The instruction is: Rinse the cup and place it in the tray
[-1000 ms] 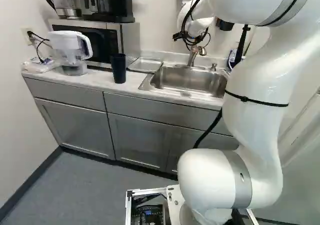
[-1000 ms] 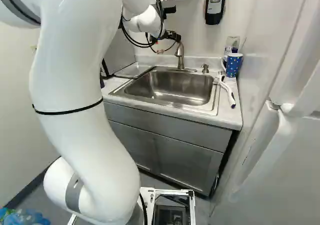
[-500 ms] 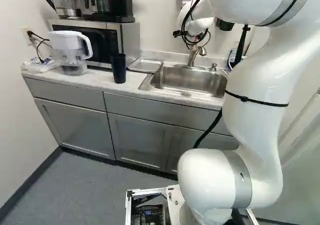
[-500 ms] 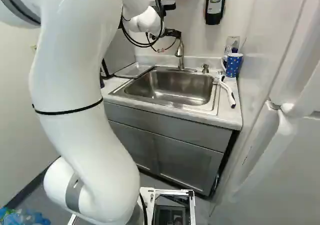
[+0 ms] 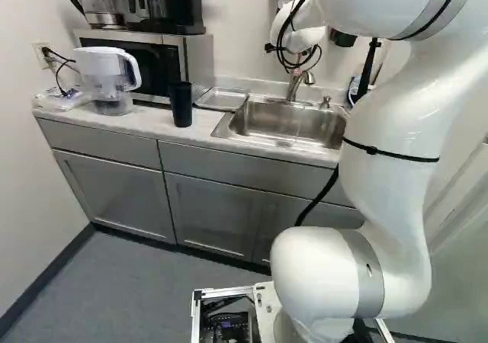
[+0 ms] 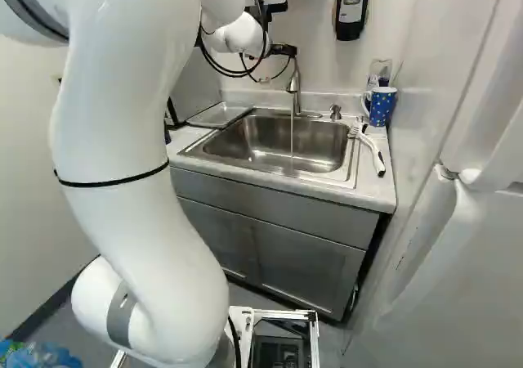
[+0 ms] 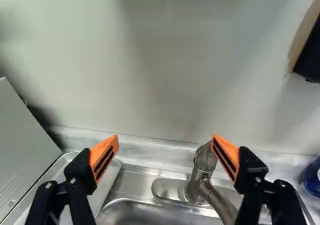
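Observation:
Near the top of the faucet (image 6: pixel 296 86), my gripper (image 6: pixel 283 51) is in the right base view. In the wrist view my gripper (image 7: pixel 165 137) stands wide open, one orange pad against or close to the upper end of the faucet (image 7: pixel 201 172); nothing is between the two pads. A thin stream of water (image 6: pixel 292 135) falls into the sink (image 6: pixel 319 145). The black cup (image 5: pixel 181 104) stands upright on the counter, left of the metal tray (image 5: pixel 221 99). A blue dotted mug (image 6: pixel 381 106) stands at the counter's right end.
Beside the cup are a water pitcher (image 5: pixel 108 76) and a microwave (image 5: pixel 152 59) with a coffee maker (image 5: pixel 164 4) on top. A white-handled brush (image 6: pixel 372 151) lies right of the sink. A soap dispenser (image 6: pixel 352 6) hangs on the wall.
Water now runs from the faucet, where no stream showed before. My gripper has risen slightly beside the faucet. The base, cup and tray have not shifted.

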Available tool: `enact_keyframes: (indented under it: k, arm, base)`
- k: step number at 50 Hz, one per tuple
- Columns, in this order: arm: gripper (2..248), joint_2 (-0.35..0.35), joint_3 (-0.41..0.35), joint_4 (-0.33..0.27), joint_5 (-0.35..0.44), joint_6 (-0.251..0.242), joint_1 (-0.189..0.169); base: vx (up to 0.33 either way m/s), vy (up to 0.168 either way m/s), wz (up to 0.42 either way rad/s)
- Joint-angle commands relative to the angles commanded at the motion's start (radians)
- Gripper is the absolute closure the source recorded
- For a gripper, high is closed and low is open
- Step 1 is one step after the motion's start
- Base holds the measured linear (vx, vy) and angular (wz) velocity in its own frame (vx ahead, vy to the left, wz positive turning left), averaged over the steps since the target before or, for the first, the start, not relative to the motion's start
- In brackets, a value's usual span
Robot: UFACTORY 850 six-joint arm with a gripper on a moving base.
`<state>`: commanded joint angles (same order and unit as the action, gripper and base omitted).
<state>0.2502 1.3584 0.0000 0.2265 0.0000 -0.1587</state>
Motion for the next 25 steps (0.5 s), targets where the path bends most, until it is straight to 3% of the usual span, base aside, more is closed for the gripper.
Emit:
enact_keyframes:
  k: [25]
  arm:
    - [3,0.013,0.014,0.0,0.0,0.0,0.001]
  base:
    - [0.0,0.0,0.0]
